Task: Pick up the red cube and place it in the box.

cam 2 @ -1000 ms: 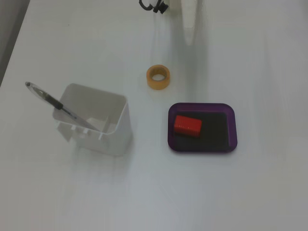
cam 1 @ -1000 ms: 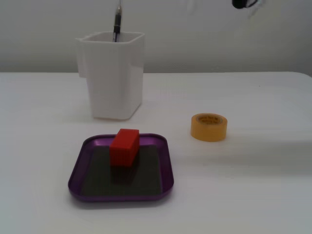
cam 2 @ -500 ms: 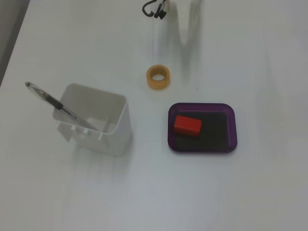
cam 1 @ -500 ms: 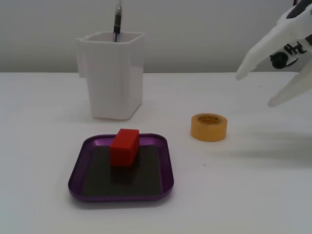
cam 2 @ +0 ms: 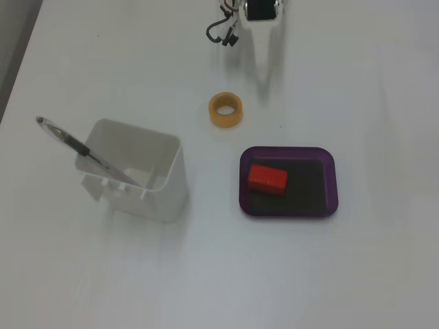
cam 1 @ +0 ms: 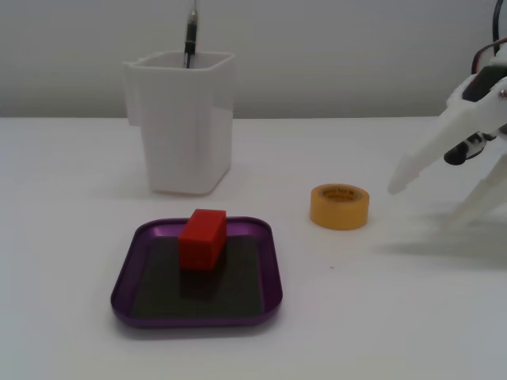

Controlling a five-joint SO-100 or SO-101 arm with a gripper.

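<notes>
Both fixed views show the red cube [cam 1: 202,238] lying inside the box [cam 1: 136,245], so the placing looks done. The end effector [cam 1: 432,198] hangs empty at the right edge, fingers spread, well apart from the box

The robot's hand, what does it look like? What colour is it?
The hand is white plastic with two long, pointed fingers, a bit like a beak. A black round part sits between them, and thin red and dark wires loop out behind it. From above, it shows a black block in a white frame.
</notes>
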